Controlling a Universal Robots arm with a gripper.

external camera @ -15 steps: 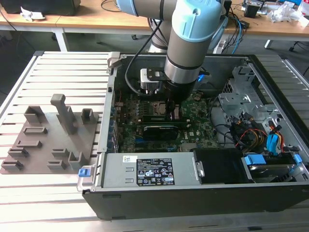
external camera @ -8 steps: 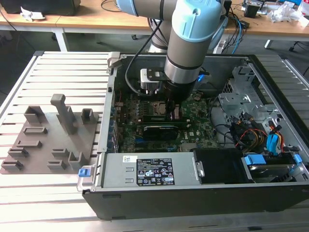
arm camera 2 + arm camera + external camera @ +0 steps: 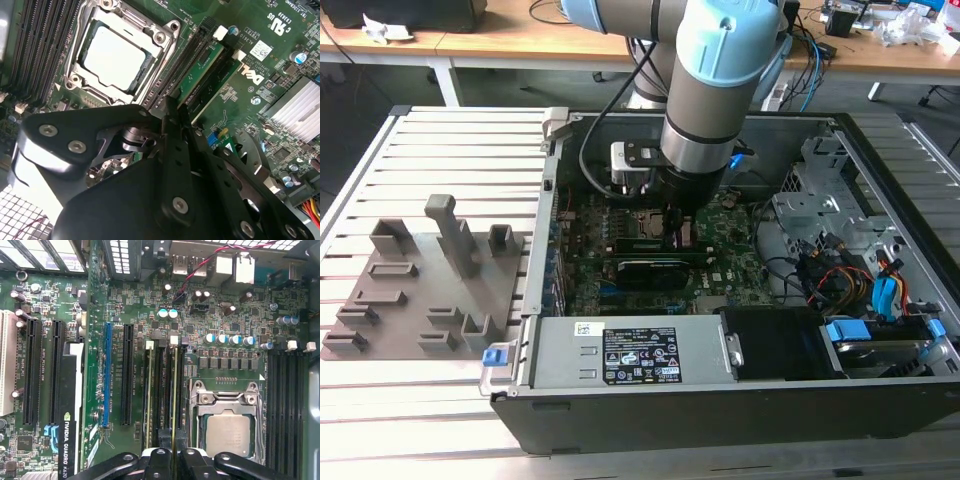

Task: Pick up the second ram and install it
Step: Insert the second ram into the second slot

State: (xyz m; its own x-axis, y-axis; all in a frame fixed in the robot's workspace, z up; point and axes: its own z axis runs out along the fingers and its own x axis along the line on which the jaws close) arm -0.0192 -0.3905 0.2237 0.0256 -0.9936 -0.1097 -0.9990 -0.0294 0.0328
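I have the black gripper (image 3: 172, 460) pinching the second ram (image 3: 174, 400), a long narrow green circuit-board stick, on its thin edge from above. The stick stands on edge in a memory slot just beside the square metal CPU socket (image 3: 229, 425), its long axis running along the slot and parallel to the socket's side. Another green stick (image 3: 149, 395) sits in a neighbouring slot. Everything lies inside the open black computer case (image 3: 620, 410) on a slatted metal tabletop (image 3: 450, 150), with a grey plastic fixture plate (image 3: 425, 290) at the exterior view's left. Black slots (image 3: 285, 405) flank the socket's far side; room around the stick is tight.
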